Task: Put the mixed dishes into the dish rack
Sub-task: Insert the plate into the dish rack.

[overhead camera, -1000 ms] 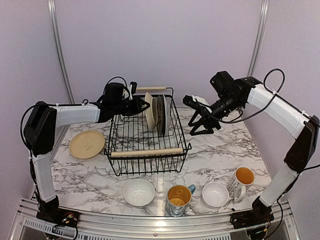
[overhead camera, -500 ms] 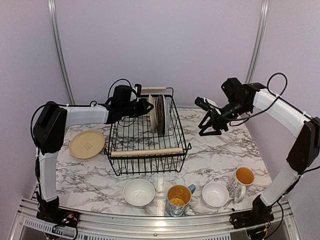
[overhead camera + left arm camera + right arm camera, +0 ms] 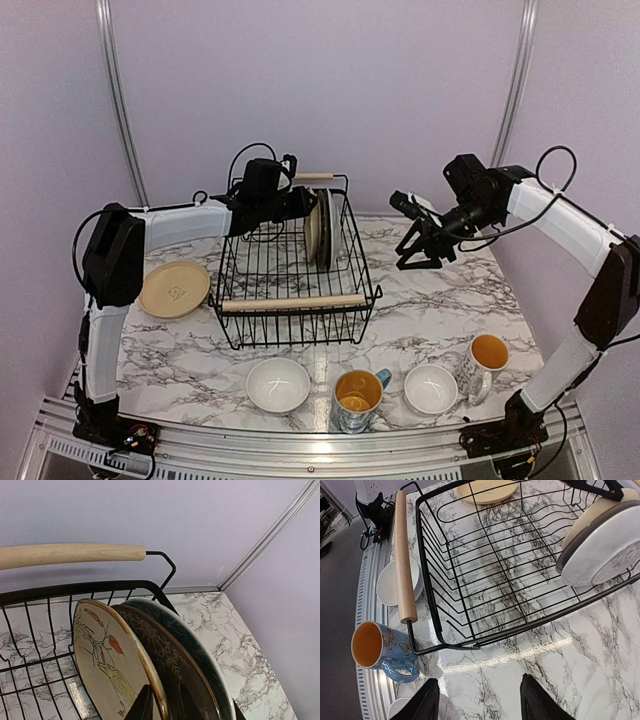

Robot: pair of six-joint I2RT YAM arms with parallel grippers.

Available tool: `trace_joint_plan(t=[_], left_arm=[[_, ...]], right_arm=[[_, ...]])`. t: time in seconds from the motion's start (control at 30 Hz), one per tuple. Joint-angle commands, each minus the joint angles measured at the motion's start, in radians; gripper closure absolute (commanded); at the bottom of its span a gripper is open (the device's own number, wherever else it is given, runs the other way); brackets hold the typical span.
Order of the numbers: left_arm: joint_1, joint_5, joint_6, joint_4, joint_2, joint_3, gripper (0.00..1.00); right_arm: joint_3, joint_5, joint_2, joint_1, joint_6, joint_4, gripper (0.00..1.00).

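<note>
Left claw [image 3: 165,695] straddles the rim of the cream bird-painted plate [image 3: 100,655], which stands upright in the black wire dish rack [image 3: 292,302]; whether it pinches, I cannot tell. Right claw [image 3: 479,680] hangs apart, empty, above the white marble-patterned worktop [image 3: 590,645] beside the rack.
</note>
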State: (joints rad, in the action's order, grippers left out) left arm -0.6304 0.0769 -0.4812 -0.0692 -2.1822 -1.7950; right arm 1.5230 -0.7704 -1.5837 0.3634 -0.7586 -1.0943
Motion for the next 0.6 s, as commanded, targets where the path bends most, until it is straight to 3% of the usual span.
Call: trace_joint_plan(t=[0.0, 0.3, 0.57], left_arm=[[0.003, -0.046, 0.015, 0.002, -0.015, -0.049, 0.78], [0.003, -0.069, 0.020, 0.059, 0.027, -0.046, 0.60], [0.005, -0.215, 0.059, 0.184, 0.134, -0.033, 0.51]], right_arm=[[0.020, -0.024, -0.004, -0.001, 0.013, 0.002, 0.47], [0.034, -0.033, -0.019, -0.001, 0.013, -0.003, 0.47], [0.036, -0.042, -0.021, 0.000, 0.007, -0.007, 0.47]])
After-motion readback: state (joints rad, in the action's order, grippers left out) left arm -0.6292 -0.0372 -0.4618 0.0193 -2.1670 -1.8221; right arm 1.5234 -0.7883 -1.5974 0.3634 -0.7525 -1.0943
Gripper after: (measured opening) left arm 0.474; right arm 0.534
